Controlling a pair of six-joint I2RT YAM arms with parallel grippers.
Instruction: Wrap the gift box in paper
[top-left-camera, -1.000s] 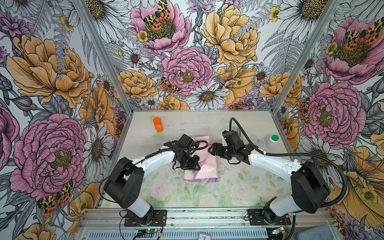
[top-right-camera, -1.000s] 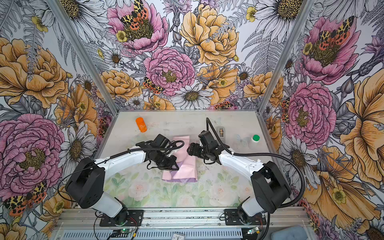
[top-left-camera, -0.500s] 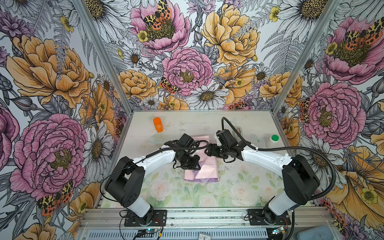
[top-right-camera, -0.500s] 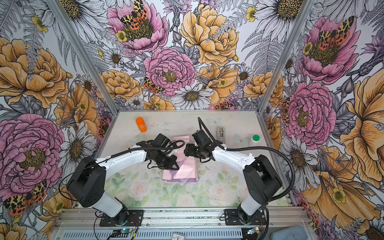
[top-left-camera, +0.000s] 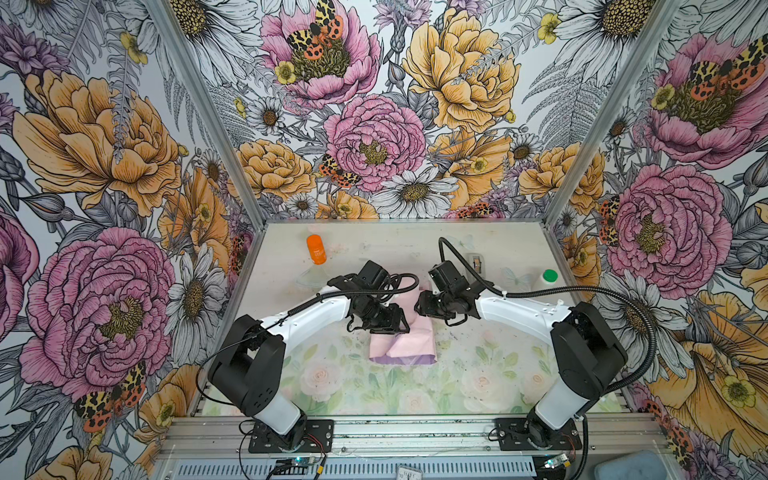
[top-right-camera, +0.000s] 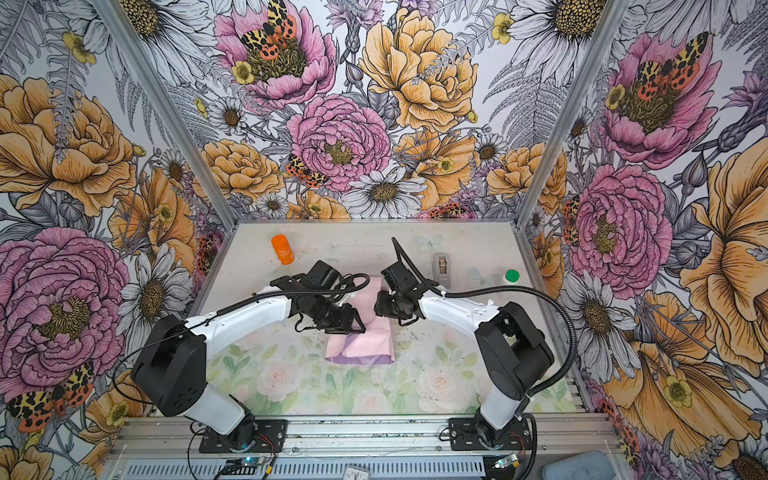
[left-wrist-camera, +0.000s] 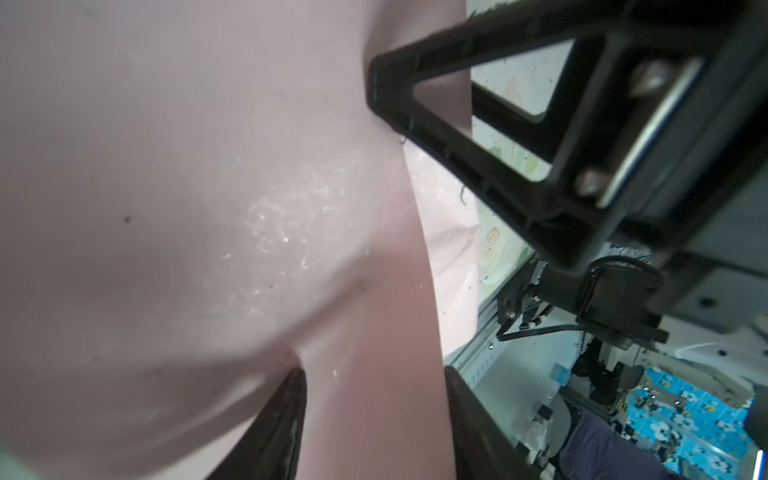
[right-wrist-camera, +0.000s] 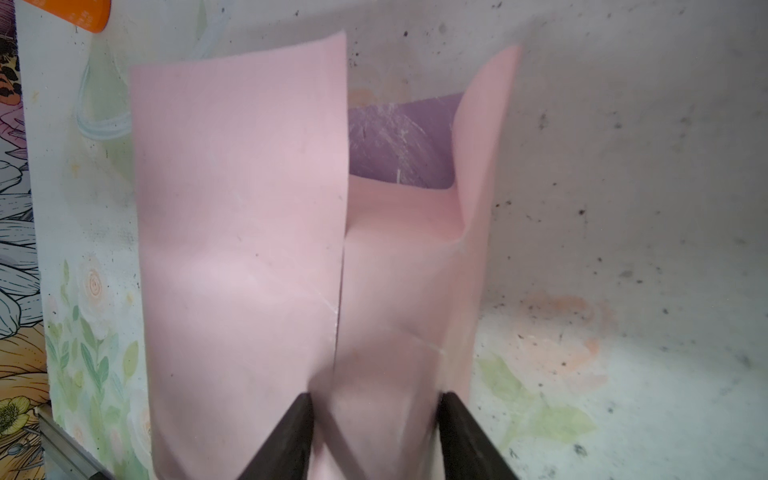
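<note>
— Since a second ago the right gripper (top-left-camera: 420, 308) has come down at the right edge of the paper (top-left-camera: 409, 347). What about the table (top-left-camera: 478, 374)?
— The paper lies mid-table, folded pale-pink side out, with lilac at its near edge. The gift box is hidden.
— Fingers?
— Left gripper (left-wrist-camera: 374, 399): spread, a paper fold between them. Right: spread too, astride a raised flap, blurred.
— Small things?
— An orange bottle (top-left-camera: 316, 249) and a green-capped bottle (top-left-camera: 548, 277) stand at the back.
</note>
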